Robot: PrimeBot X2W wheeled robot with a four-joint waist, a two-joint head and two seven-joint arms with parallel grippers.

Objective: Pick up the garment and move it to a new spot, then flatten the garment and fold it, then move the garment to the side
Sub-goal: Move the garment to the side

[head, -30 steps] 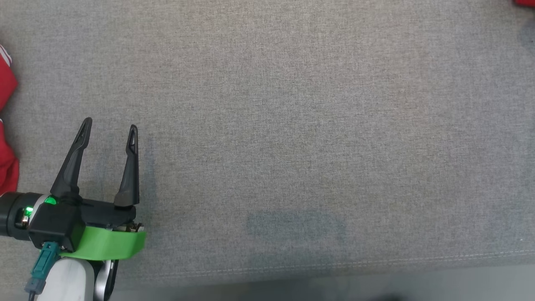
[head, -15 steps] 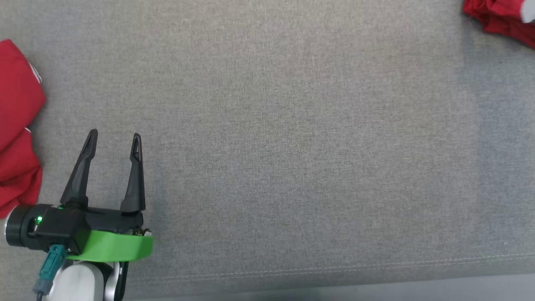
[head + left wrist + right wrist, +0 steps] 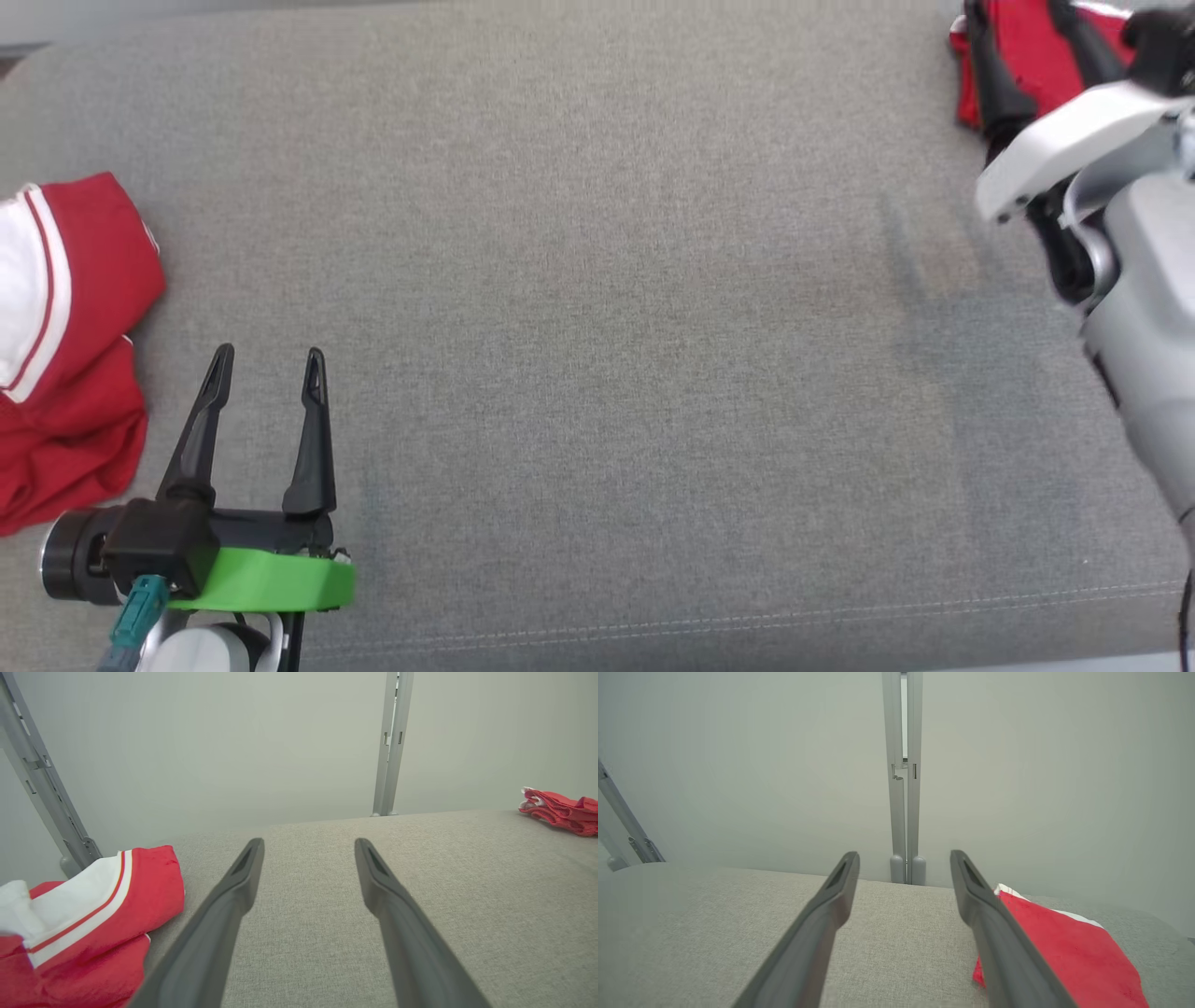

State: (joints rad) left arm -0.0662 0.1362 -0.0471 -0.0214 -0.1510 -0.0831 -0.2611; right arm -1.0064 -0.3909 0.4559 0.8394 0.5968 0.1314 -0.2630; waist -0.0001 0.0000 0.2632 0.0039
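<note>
Surface: a grey woven fabric surface (image 3: 607,327) took up most of the head view, with a stitched seam along its near edge.
Left garment: a red garment with a white band and thin red stripe (image 3: 75,373) lay bunched at the surface's left edge.
Left gripper: the left gripper (image 3: 269,355) sat at the lower left with its fingers spread wide and nothing between them.
Left garment to left gripper: the cloth lay just beside the gripper's left finger and apart from it. The left wrist view put the garment (image 3: 93,933) left of the spread gripper (image 3: 309,843).
Right garment: a second red garment with a white edge (image 3: 1036,65) lay at the far right corner, and showed small in the left wrist view (image 3: 560,812).
Right gripper: the right gripper (image 3: 1016,9) was above that corner, fingers spread and empty.
Right garment to right gripper: in the right wrist view the cloth (image 3: 1055,947) lay on the outer side of the right finger, outside the gap of the gripper (image 3: 904,856). They were not in contact.
Background: a grey upright post (image 3: 903,788) stood behind the surface against a pale wall.
</note>
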